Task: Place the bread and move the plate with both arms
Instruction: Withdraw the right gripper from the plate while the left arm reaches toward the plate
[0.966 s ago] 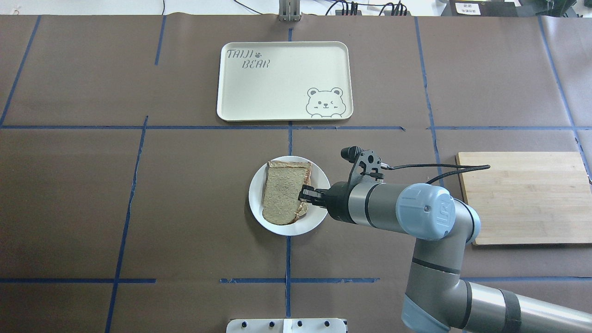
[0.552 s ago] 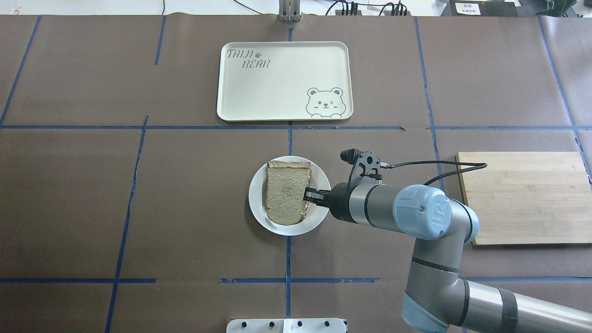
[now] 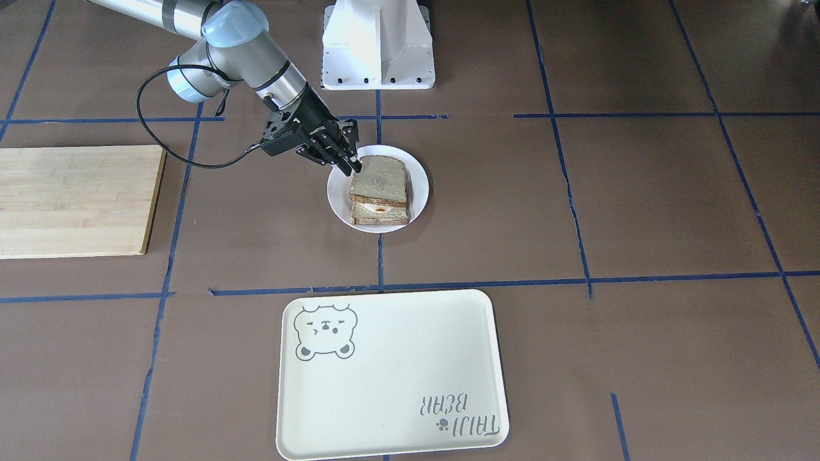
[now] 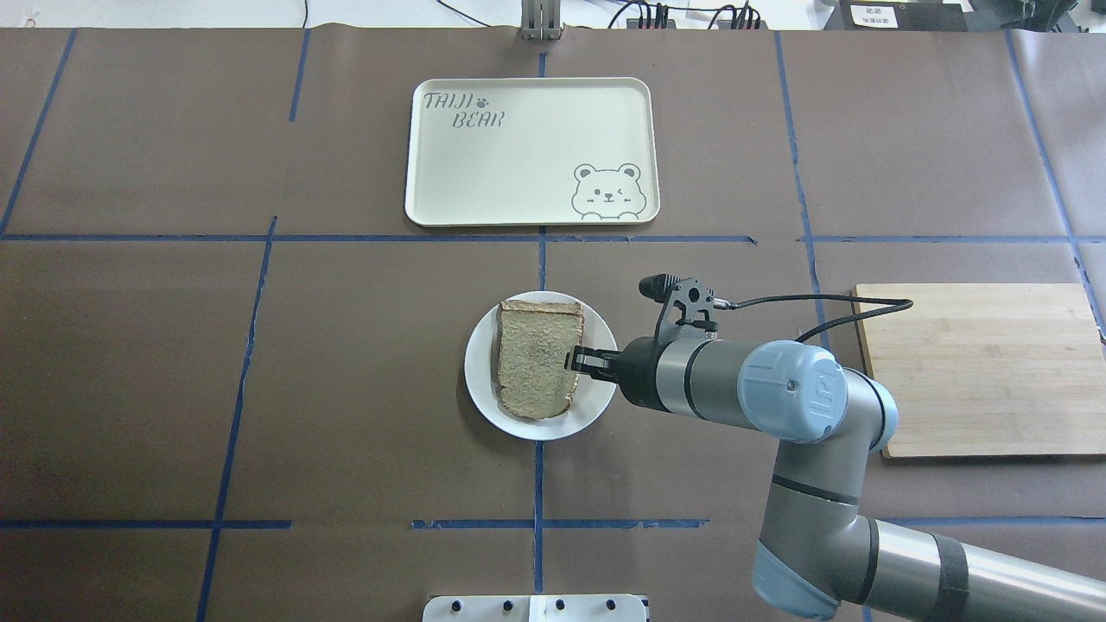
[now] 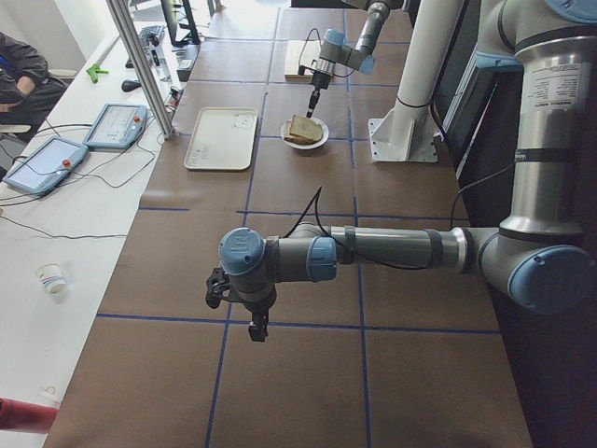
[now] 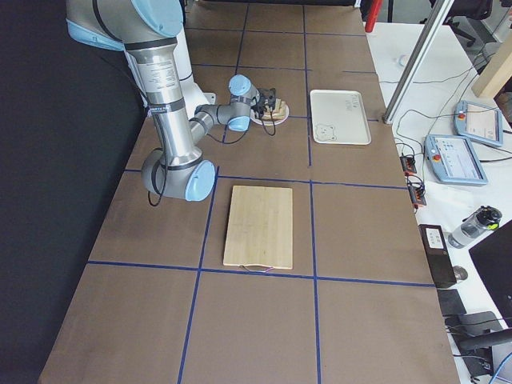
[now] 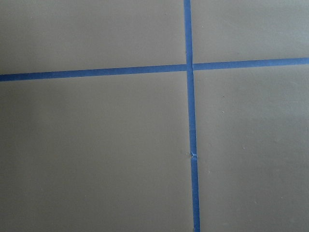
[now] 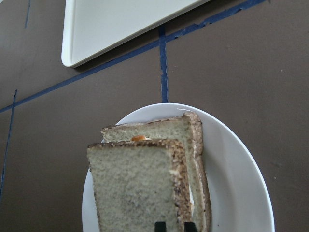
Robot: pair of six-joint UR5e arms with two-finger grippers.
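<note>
Front-facing view: a small white plate [image 3: 419,184] sits on the brown table just in front of the robot's white pedestal [image 3: 378,45]. The bread [image 3: 379,178] lies flat on it, stacked over a second slice [image 3: 380,215] that shows a little fried egg. The right gripper [image 3: 352,165] leans in at the plate's robot-side rim, its tips on the bread's corner. A cream bear tray [image 3: 391,378] lies well beyond the plate, away from the robot, and a wooden board [image 3: 77,198] lies well off to the plate's side, under the right arm. Overhead view: the gripper meets the bread's edge over the plate, with only a narrow gap between its jaws. Left side view: the left gripper [image 5: 256,327] hangs over bare table, well apart from the plate; whether it is spread or pressed together cannot be told. Right side view: the plate is small and partly hidden by the right arm. Left wrist view: only table and crossing blue tape [image 7: 190,121]. Right wrist view: two fingertips [image 8: 159,226] stand close together over the bread's crust; whether they pinch it or are clear cannot be told. Judgement: placing the bread looks done or nearly done. The plate is not yet on the tray, so moving it remains.
</note>
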